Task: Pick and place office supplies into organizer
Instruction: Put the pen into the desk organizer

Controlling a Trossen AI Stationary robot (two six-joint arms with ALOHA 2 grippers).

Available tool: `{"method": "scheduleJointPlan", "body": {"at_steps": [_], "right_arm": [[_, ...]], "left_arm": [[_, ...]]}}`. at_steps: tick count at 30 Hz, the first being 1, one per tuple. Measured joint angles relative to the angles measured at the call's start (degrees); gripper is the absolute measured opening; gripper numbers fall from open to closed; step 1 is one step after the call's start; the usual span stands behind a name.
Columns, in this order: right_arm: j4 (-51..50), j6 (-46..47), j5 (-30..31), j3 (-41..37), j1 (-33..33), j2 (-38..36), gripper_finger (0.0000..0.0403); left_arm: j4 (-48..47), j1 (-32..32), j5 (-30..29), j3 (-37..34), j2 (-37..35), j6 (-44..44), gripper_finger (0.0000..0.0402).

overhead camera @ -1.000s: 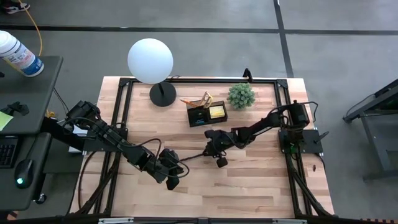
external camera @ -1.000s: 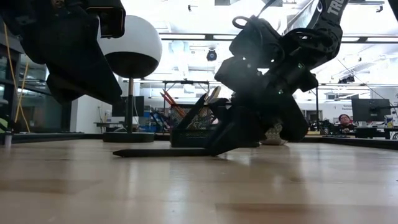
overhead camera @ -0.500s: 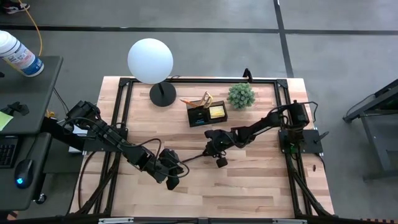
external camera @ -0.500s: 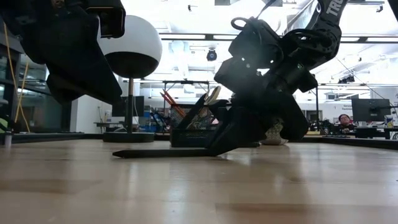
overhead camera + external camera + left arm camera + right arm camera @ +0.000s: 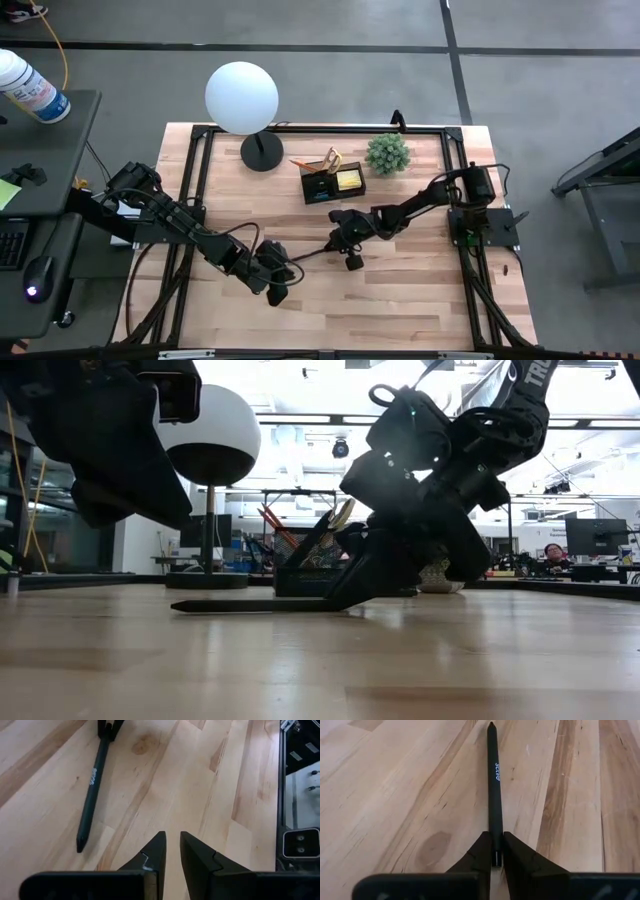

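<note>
1. Grey concrete floor (image 5: 300,80) lay all round the pale wooden worktop (image 5: 400,290), crossed by dark seams.
2. At the left stood a dark side desk (image 5: 45,150) carrying a white bottle (image 5: 30,85), with a keyboard (image 5: 12,245) and mouse (image 5: 38,275) lower down.
3. Across the room, bright ceiling strip lights (image 5: 300,420) glared over a busy lab, a monitor (image 5: 595,538) sat at the right, and a seated person (image 5: 553,555) showed near it.

Two matte-black jointed arms, cables looped along their links; white "TR" lettering tops the right arm; each gripper ends in two dark wedge-shaped fingers (image 5: 479,851)
</note>
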Motion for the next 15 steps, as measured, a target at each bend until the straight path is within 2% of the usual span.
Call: {"method": "scheduleJointPlan", "body": {"at_steps": [7,15], "right_arm": [[-4.5,0.8,3.0,-0.3,-1.0,-5.0,0.0025],[-12.0,-0.6,6.6,-0.4,-3.1,-12.8,0.0024]], "left_arm": [[0.1,0.0,3.5,0.0,0.0,-0.1,0.0046],[0.2,0.0,3.1,0.0,0.0,-0.1,0.0046]]}}
